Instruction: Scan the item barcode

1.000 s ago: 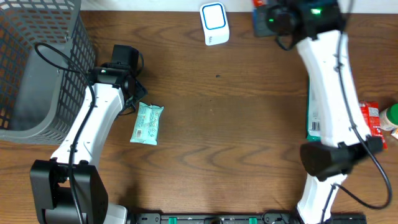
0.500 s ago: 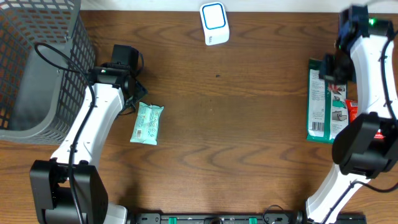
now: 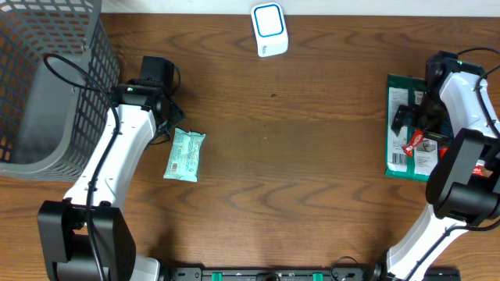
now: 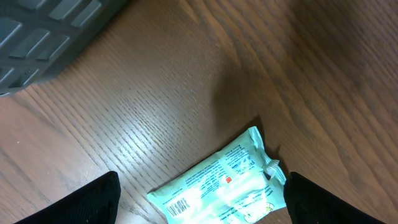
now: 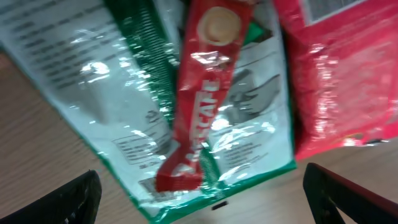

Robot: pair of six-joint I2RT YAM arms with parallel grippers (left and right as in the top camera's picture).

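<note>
Big change on the right: arm off the far edge by the scanner (image 3: 269, 30), now down over the green bag (image 3: 400, 133) at right. At the right gripper (image 5: 202, 193): jaws wide apart, nothing held; shut a second ago. New on top of the green bag: red stick (image 5: 200, 93), lying diagonally, clear of both fingers. Looks just released there. Red bag (image 5: 329, 68) just right of it, overlapping the green bag's edge.

No change on the left: left gripper (image 4: 202, 202) open, hovering over the mint packet (image 4: 217, 186) at near left of the table (image 3: 312, 179); contact not apparent. What looks like a barcode print on the packet's near end, face up. Basket (image 3: 78, 47) at far left.

Meaning for the task: stick probably through its pass at the scanner and put back on the pile; no way to confirm a successful read. Scanner now well apart from both grippers, nothing in front of it.

Likely next item: mint packet for the left arm, or another piece from the right pile. Calls for a grip on a flat, crinkly pouch flush with the table. Risk of sliding it instead of lifting it, then of presenting the wrong face to the scanner.
</note>
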